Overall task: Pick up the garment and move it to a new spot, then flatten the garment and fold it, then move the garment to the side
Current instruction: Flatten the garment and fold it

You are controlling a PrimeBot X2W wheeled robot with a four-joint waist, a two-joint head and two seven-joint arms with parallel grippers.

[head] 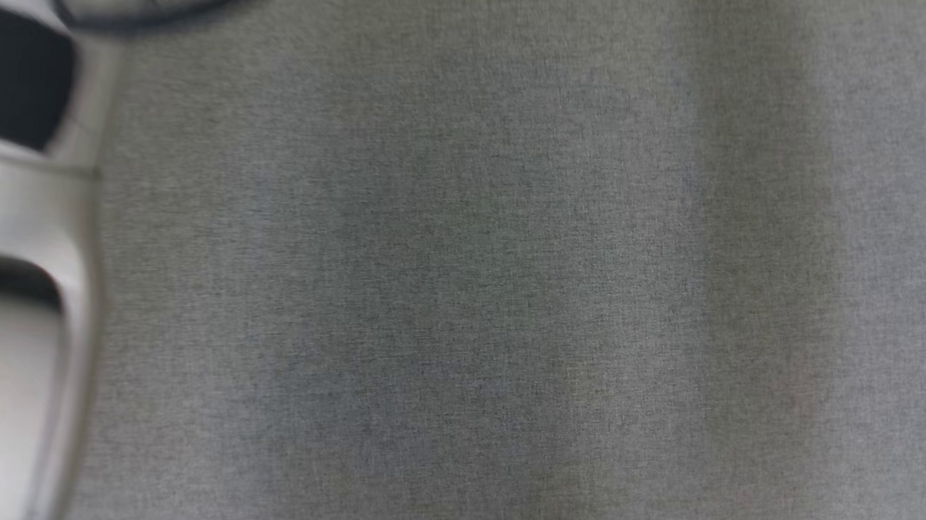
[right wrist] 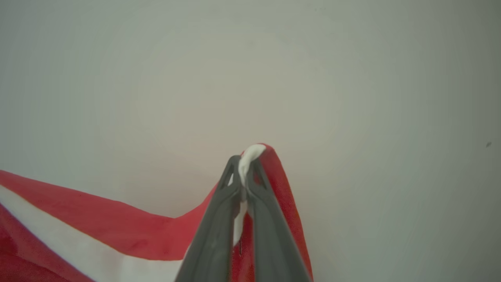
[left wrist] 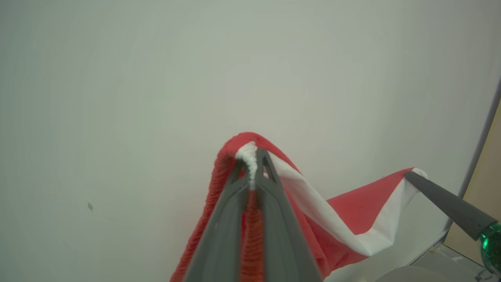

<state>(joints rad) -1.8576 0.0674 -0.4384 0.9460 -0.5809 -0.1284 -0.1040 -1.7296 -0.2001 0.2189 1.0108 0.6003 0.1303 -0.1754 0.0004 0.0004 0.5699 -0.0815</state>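
The garment (left wrist: pixel 352 211) is red with a white band along its edge. In the left wrist view my left gripper (left wrist: pixel 250 160) is shut on a bunched white-and-red corner of it, and the cloth hangs down around the fingers. The right gripper's dark finger (left wrist: pixel 446 199) enters that view from the lower right and holds another corner, with the cloth sagging between the two. In the right wrist view my right gripper (right wrist: pixel 244 164) is shut on a white-edged corner of the garment (right wrist: pixel 98 219), which trails off to the lower left.
A pale plain surface (left wrist: pixel 195 78) lies behind the garment in both wrist views. A tan panel (left wrist: pixel 485 188) and a grey edge stand at the far right of the left wrist view. The head view is blurred grey fabric (head: pixel 508 293), with a pale robot part (head: pixel 27 217) at its left.
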